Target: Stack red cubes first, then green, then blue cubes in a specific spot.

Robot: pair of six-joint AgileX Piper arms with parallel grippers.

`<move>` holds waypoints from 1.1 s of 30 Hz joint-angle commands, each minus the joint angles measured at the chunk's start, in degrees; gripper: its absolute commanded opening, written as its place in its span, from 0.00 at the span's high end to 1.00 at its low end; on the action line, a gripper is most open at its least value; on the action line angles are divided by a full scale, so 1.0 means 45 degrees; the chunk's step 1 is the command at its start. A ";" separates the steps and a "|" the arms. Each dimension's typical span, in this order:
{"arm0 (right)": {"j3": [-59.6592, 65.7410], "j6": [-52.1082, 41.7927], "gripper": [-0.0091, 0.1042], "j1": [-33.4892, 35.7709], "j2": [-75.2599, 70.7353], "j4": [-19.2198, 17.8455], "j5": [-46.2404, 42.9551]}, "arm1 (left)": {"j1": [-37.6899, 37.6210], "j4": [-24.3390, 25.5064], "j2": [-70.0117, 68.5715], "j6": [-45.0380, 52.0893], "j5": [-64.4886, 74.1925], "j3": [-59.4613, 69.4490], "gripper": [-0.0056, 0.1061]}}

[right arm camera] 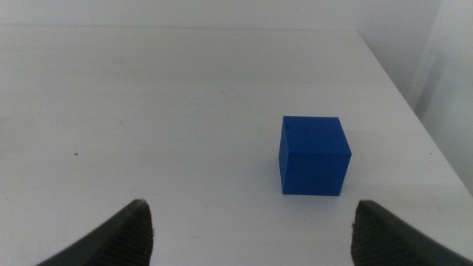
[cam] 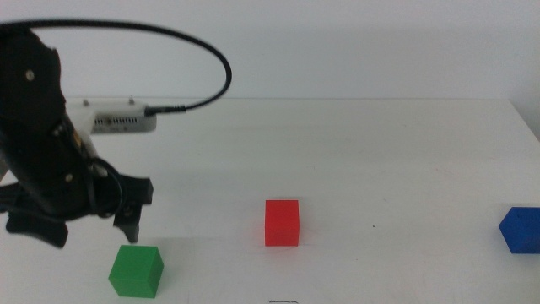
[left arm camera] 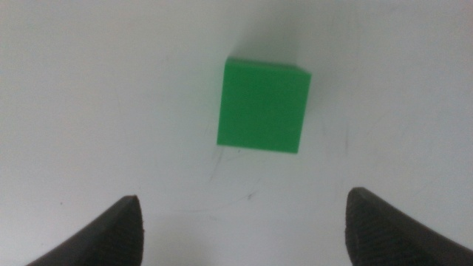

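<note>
While the left arm hangs low over the table's front left part, three cubes rest apart on the white top.

Table (cam: 380, 152): plain white, smooth and matte, with faint scuffs in the left wrist view.

Red cube (cam: 282, 222): solid, matte, sharp-edged; flat on the table near the front edge, about mid-width, one face square to the camera. Nothing touches it.

Green cube (cam: 136, 271): same shape and finish; near the front left corner, turned slightly so two side faces show. All sides equal — no long axis.

Blue cube (cam: 521, 230): dark, matte; at the right edge of the table, a corner edge turned forward.

Left gripper (cam: 80, 224): black, on a bulky dark wrist with a cable looping behind; pointed downward, jaws spread wide, nothing between them. It hovers just behind and left of the green cube, not touching it.

Right gripper (right arm camera: 251, 233): out of the middle view; its own camera shows dark jaws wide apart and unloaded, aimed at the blue cube — clear of it.
</note>
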 commanded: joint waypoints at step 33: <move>-0.0218 -0.0063 0.23 -0.0085 -0.0285 -0.0157 -0.1007 | 0.0013 -0.0334 0.4213 0.1069 -0.2380 0.0156 0.27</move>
